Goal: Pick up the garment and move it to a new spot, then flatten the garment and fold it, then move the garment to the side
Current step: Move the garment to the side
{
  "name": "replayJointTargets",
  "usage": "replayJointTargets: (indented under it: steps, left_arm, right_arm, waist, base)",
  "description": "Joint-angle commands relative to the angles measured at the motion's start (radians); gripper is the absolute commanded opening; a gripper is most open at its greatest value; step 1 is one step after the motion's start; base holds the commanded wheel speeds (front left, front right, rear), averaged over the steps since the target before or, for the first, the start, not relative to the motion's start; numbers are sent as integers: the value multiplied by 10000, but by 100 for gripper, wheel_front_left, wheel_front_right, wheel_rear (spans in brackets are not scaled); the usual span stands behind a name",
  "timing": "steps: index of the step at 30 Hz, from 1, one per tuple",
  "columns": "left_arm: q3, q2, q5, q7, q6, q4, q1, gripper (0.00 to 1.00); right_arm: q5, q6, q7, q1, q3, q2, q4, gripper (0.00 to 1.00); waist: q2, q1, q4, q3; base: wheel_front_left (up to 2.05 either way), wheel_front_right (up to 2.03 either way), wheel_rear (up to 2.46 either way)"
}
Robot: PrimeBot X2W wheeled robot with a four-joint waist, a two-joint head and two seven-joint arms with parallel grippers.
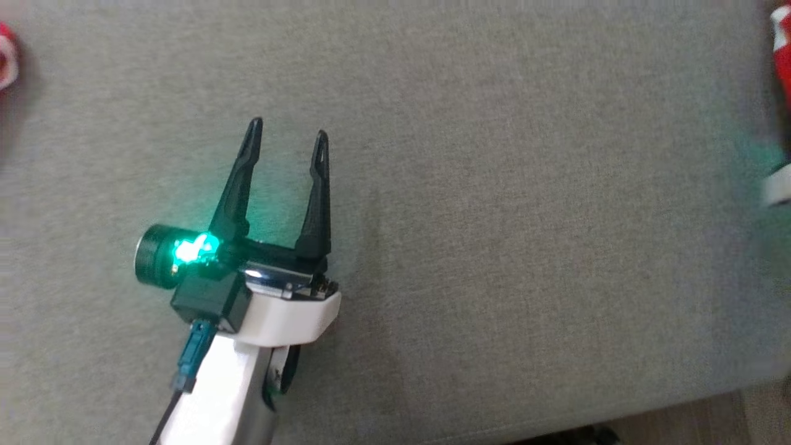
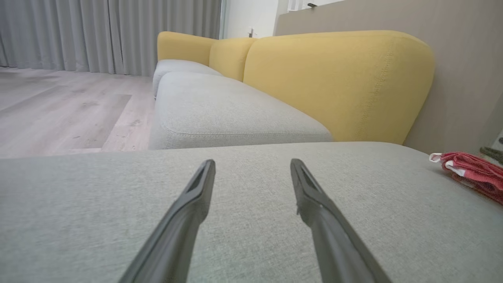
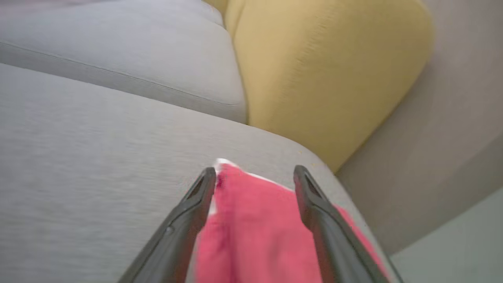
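The garment (image 3: 255, 232) is red cloth with a white trim, lying near the corner of the grey cushion (image 3: 86, 165). My right gripper (image 3: 255, 175) hovers just over it, open, with the red cloth showing between and under its dark fingers; this view is blurred. In the left wrist view the garment (image 2: 471, 169) rests folded at the far right of the cushion. My left gripper (image 1: 288, 133) stands open over bare cushion (image 1: 525, 216), well to the left of the garment (image 1: 782, 55), nothing between its fingers (image 2: 196, 204).
A yellow backrest (image 2: 338, 82) rises behind the cushion, with a second grey seat (image 2: 220, 114) beyond a gap. The wooden floor (image 2: 59, 106) lies past the cushion's edge. Another red and white scrap (image 1: 5, 55) shows at the head view's left edge.
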Motion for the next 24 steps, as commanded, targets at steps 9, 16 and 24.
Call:
replayJointTargets:
  steps: [9, 16, 24]
  left_arm:
    - [610, -20, -912, -38, 530, 460, 1389, 100]
    - [1151, -20, -1337, -38, 599, 800, 2306, 100]
    - [1536, -20, -1157, -38, 535, 845, 3190, 100]
  right_arm:
    - [1731, -7, -105, 2085, 2579, 1638, -1014, 100]
    - [2304, -7, -106, 3581, 3226, 2581, -1755, 100]
    - [1978, -7, -106, 5526, 3062, 2980, -2997, 100]
  waist:
    - [0, 0, 889, -2875]
    - [0, 0, 1118, -4408]
    - [0, 0, 1284, -5632]
  base:
    - [0, 0, 0]
    - [0, 0, 0]
    - [0, 0, 0]
